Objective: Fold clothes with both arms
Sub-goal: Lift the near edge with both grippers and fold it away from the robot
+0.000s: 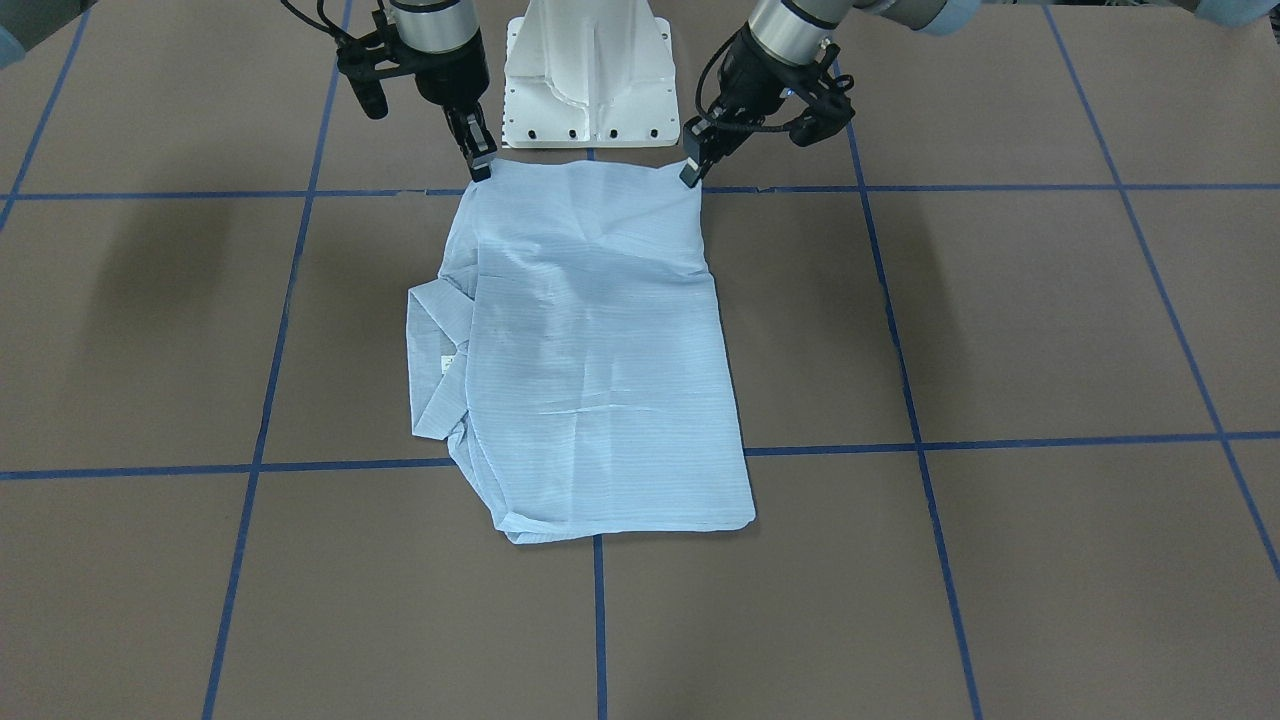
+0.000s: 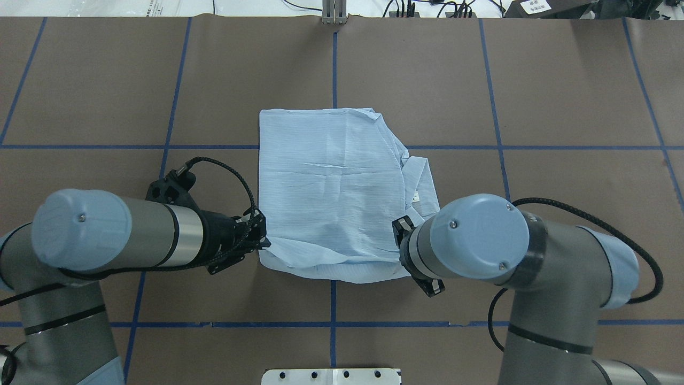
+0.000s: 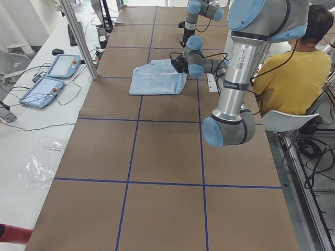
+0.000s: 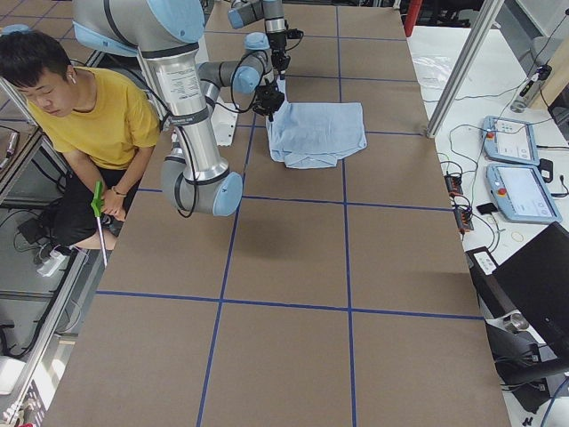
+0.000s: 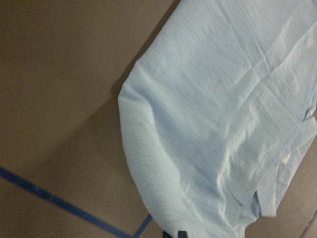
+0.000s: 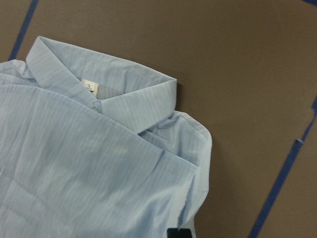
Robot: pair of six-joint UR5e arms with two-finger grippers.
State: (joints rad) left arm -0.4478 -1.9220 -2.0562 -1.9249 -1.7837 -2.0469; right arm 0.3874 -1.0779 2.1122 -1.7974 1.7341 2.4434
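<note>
The pale-blue striped shirt (image 1: 600, 350) lies folded in a rough rectangle at the table's middle, and it also shows in the overhead view (image 2: 331, 187). Its collar (image 6: 119, 99) with the white neck label (image 6: 90, 87) sticks out on my right side. My left gripper (image 1: 690, 175) is shut on the corner of the shirt's near edge on my left (image 2: 264, 243). My right gripper (image 1: 482, 165) is shut on the other near corner and is partly hidden under its wrist in the overhead view. The near edge is raised well off the table.
The white pedestal base (image 1: 590, 75) stands just behind the shirt's near edge. Blue tape lines (image 1: 920, 440) grid the brown table. A person in a yellow shirt (image 4: 98, 116) sits beside the robot. Two teach pendants (image 4: 516, 165) lie on the side bench.
</note>
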